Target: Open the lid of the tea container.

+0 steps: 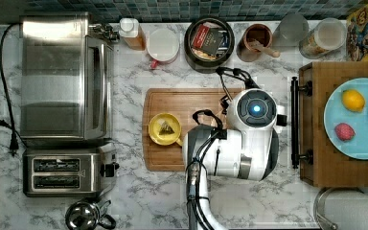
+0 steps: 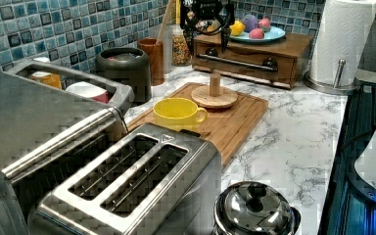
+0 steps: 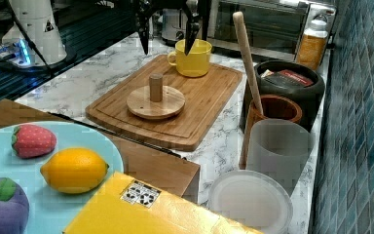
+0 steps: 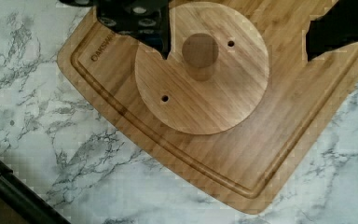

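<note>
The tea container (image 1: 209, 44) sits uncovered at the top centre of the top view, packets showing inside, against the tiled wall between a white-topped cup (image 1: 163, 46) and a brown wooden cup (image 1: 257, 40). Its round wooden lid (image 3: 156, 101) lies flat on the cutting board (image 3: 202, 105), knob up, mid-frame in the right view. The gripper (image 3: 167, 41) hangs above it, fingers spread wide, holding nothing. A yellow cup (image 2: 177, 113) stands on the board nearby.
</note>
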